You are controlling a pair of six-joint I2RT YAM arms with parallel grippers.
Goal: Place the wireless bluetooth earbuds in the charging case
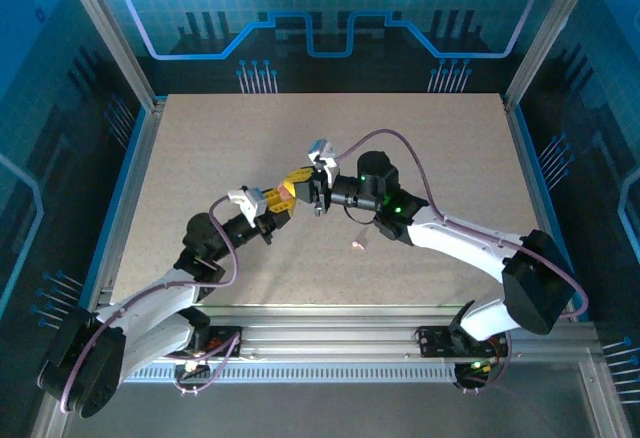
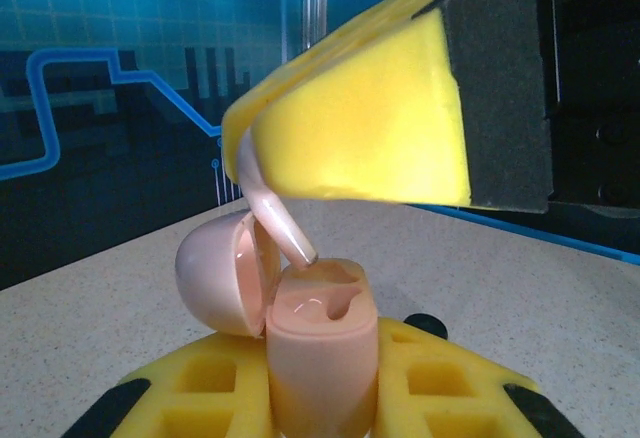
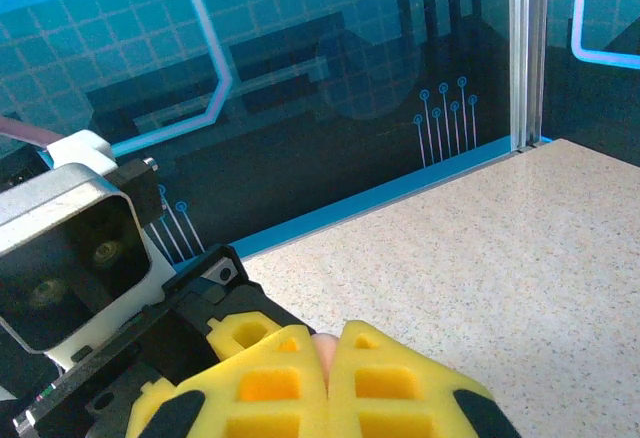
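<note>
pinching a glossy, rounded pink charging case [image 2: 322,348] upright between its gridded yellow fingers, the left gripper [image 1: 272,203] is closed on it; the domed lid [image 2: 215,273] hangs open toward 9 o'clock. the right gripper [image 3: 328,358], clamped together, nips a smooth whitish-pink earbud [image 2: 275,213] whose slim stem slants toward 5 o'clock, tip at the case's moulded socket. on the speckled table [image 1: 200,138], a second pale earbud [image 1: 358,245] lies at 4 o'clock from the grippers.
</note>
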